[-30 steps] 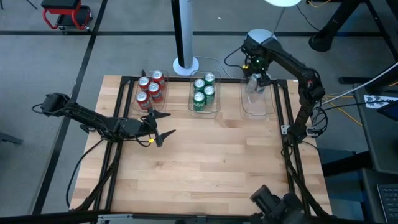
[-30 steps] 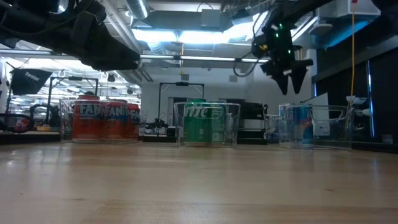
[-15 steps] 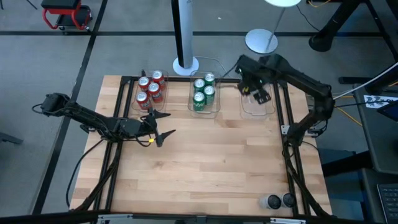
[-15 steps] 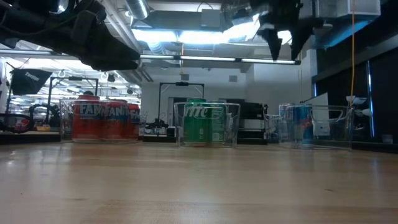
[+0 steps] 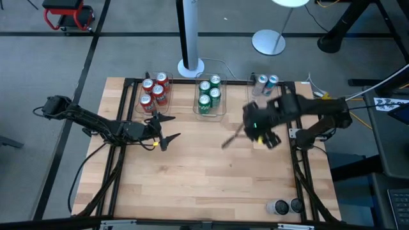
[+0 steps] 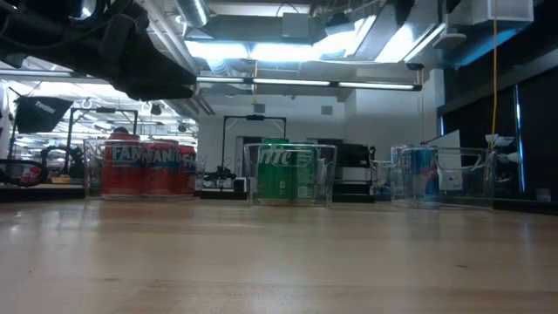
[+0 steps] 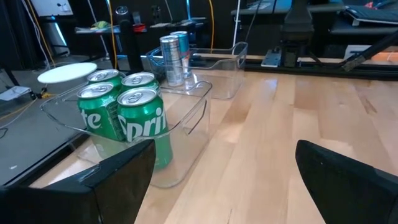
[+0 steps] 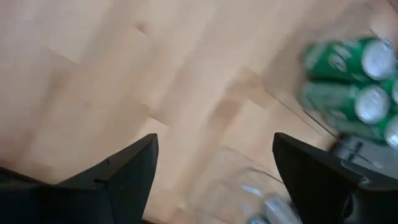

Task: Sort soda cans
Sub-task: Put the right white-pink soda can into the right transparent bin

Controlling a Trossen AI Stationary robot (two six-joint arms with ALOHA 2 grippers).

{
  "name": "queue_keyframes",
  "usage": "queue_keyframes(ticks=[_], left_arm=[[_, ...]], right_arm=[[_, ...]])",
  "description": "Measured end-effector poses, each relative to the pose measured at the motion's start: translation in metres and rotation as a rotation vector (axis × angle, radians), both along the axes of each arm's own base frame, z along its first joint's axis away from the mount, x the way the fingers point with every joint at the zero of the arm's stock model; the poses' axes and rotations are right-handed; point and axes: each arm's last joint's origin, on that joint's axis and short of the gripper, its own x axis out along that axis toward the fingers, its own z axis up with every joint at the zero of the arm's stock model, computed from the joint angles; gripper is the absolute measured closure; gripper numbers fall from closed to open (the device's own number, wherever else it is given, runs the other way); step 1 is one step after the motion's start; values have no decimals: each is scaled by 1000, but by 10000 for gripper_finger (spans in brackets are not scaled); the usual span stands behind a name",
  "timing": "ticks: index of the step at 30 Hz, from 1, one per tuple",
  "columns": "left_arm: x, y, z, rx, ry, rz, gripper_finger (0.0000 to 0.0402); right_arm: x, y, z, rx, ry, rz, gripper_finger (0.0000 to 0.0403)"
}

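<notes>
Wooden tabletop (image 5: 211, 179) carries three clear bins along its far edge: four red cans (image 5: 154, 90) fill the left one, four green Sprite cans (image 5: 209, 93) the middle one, and two blue-and-silver cans (image 5: 266, 81) stand at the far end of the right bin (image 7: 238, 50). Two more cans (image 5: 287, 206) stand upright side by side at the table's near edge, well apart from the bins. The right gripper (image 5: 255, 131) hangs over the table just in front of the right bin, its fingers spread with nothing between them. The left gripper (image 5: 167, 128) waits in front of the red cans, also spread and empty.

The step in hand looks like fetching one of the near-edge pair. Because those two stand so close together, the right gripper would do well to come straight down over the outer one, so that no finger knocks its neighbour off the edge
</notes>
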Motion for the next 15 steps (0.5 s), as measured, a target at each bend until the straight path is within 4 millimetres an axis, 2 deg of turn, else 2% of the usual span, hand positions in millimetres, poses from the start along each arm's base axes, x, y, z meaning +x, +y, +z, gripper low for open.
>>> queue_keyframes(ticks=[5, 15], left_arm=[[0, 0, 0, -47, -16, 9, 27], [0, 0, -2, -38, 2, 9, 27]], right_arm=[[-9, 47, -1, 69, -2, -4, 86], [-45, 127, -3, 118, -35, -88, 86]])
